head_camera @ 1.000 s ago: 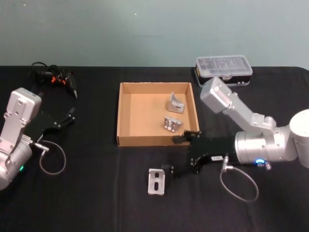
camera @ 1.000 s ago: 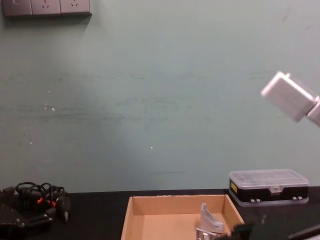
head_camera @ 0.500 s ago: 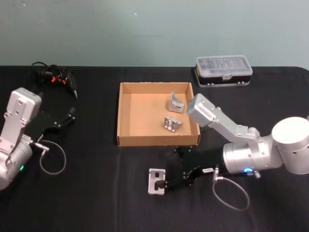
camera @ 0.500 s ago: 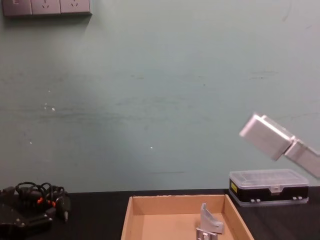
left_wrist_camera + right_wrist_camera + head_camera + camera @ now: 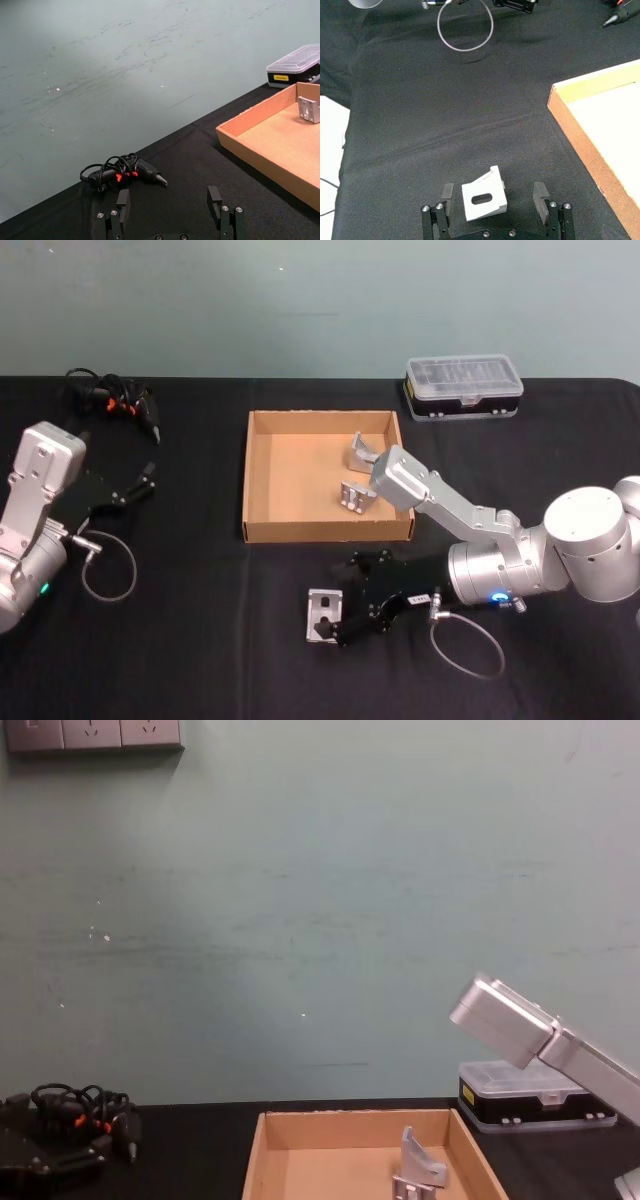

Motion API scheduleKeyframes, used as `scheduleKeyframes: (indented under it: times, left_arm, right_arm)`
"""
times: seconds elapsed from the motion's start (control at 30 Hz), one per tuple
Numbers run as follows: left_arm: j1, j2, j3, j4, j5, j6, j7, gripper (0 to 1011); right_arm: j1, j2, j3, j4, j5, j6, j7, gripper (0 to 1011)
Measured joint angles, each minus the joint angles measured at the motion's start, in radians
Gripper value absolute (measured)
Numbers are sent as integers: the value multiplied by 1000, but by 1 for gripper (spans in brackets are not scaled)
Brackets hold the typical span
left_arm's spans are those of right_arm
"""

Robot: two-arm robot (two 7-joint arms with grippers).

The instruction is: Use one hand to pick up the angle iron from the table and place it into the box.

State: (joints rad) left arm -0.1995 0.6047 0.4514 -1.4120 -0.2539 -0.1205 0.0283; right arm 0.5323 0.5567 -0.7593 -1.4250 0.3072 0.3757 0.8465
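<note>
One silver angle iron [image 5: 322, 615] [image 5: 484, 200] lies on the black table [image 5: 200, 640], in front of the box. My right gripper [image 5: 343, 600] [image 5: 493, 195] is down at it, open, with one finger on each side and no contact visible. The tan cardboard box [image 5: 246, 490] [image 5: 262, 1160] [image 5: 260, 150] [image 5: 590, 87] holds two more angle irons [image 5: 364, 453] [image 5: 356, 496]; both also show in the chest view [image 5: 420, 1165]. My left gripper [image 5: 135, 485] [image 5: 169, 200] stays parked at the table's left, open and empty.
A black case with a clear lid [image 5: 463, 385] [image 5: 537, 1092] [image 5: 295, 65] stands behind the box to the right. A bundle of black cable with a tool [image 5: 110, 400] [image 5: 122, 172] [image 5: 70, 1120] lies at the back left. Thin wire loops hang at both wrists [image 5: 108, 570].
My right arm has swung left and down across the box's front edge. Its open fingers now straddle the angle iron on the table. The left arm has not moved.
</note>
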Motion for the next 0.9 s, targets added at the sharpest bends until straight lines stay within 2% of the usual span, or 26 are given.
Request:
scheduleKeyframes:
  times: [0.13,0.27,0.33,0.37,0.4,0.5,0.57,0.6,0.63,0.9]
  left_arm:
    - [0,0,0,0,0,0,0,1011]
    - [0,0,0,0,0,0,0,1011]
    - [0,0,0,0,0,0,0,1011]
    - [0,0,0,0,0,0,0,1011]
    - [0,0,0,0,0,0,0,1011]
    - [0,0,0,0,0,0,0,1011]
    - [0,0,0,0,0,0,0,1011]
    - [0,0,0,0,0,0,0,1011]
    - [0,0,0,0,0,0,0,1011]
    - [0,0,0,0,0,0,0,1011]
  right_arm:
    - [4,2,-9,2,6,-3,-6,1004]
    - [8,3,-18,5,11,-4,-14,947]
    - [10,4,-24,5,15,-4,-23,872]
    - [11,4,-26,5,17,-4,-27,872]
    - [11,4,-28,5,18,-4,-28,820]
    - [13,6,-31,5,22,-4,-33,765]
    - [14,7,-35,5,26,-5,-37,681]
    - [14,8,-36,6,27,-5,-38,681]
    - [14,9,-38,6,30,-8,-41,609]
    - [11,11,-40,8,39,-18,-57,367]
